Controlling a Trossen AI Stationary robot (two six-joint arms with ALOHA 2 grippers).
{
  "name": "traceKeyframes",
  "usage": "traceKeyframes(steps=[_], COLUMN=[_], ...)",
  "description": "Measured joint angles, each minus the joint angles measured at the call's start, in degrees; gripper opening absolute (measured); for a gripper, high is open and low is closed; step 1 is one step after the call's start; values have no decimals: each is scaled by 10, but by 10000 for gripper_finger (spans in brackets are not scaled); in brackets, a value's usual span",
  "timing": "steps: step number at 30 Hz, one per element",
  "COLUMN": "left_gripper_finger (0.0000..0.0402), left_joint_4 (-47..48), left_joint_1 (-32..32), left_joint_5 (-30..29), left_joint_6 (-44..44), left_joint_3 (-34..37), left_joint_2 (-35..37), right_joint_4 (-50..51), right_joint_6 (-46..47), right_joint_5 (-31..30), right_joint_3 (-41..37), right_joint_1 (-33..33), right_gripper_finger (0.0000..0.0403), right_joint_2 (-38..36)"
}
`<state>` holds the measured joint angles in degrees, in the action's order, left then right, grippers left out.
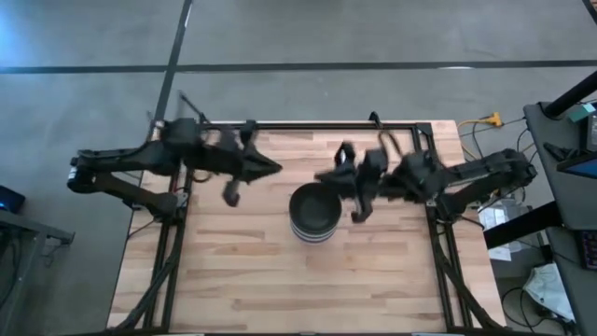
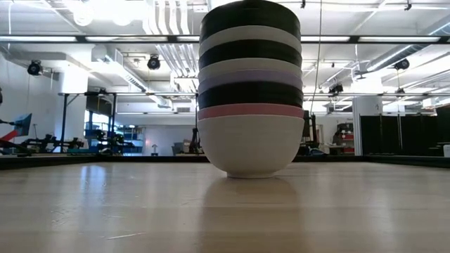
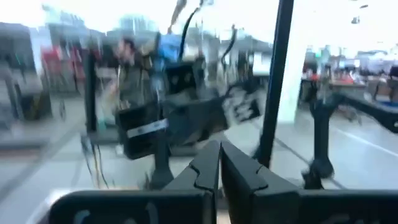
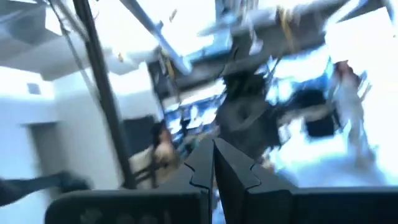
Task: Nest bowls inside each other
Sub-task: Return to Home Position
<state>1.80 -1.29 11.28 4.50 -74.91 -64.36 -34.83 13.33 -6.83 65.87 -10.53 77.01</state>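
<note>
All the bowls stand nested in one stack (image 1: 312,215) at the middle of the table. In the low view the stack (image 2: 249,88) rests on the base of a white bowl. Above it show pink, black, lavender, white, black and white rims, with a black bowl on top. My left gripper (image 1: 276,168) hovers a little to the left of the stack and just beyond it, shut and empty (image 3: 219,163). My right gripper (image 1: 323,175) hovers just beyond the stack's far right side, also shut and empty (image 4: 213,163). Both wrist views look out into the room, not at the table.
The wooden table (image 1: 233,280) has bare boards around the stack on the near, left and right sides. A black frame rail (image 1: 317,124) runs along its far edge. Cables and equipment (image 1: 550,187) crowd the floor to the right of the table.
</note>
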Motion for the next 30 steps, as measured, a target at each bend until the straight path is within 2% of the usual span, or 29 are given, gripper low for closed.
traceKeyframes(steps=[6, 11, 15, 21, 26, 28, 30], left_gripper_finger=[1, 1, 1, 1, 1, 1, 1], left_joint_4=[34, 148, 247, 306, 348, 364, 370], left_joint_1=[-38, -62, -62, -62, -62, -62, -61], left_joint_5=[-36, -98, -120, -159, -208, -252, -261], left_joint_6=[-44, -54, -39, -5, -2, 24, 60], left_joint_3=[-4, 0, 2, 27, 93, 126, 169], left_joint_2=[97, 204, 261, 380, 490, 539, 591], right_joint_4=[136, 246, 283, 283, 180, 149, 134], right_joint_6=[-67, -103, -112, -81, -63, -63, -61], right_joint_5=[14, 13, 14, -2, -44, -64, -83], right_joint_3=[59, 76, 52, -61, -208, -264, -314], right_joint_1=[79, 112, 113, 113, 113, 113, 113], right_gripper_finger=[9, 9, 9, 9, 9, 9, 9], right_joint_2=[-91, -210, -308, -433, -539, -587, -643])
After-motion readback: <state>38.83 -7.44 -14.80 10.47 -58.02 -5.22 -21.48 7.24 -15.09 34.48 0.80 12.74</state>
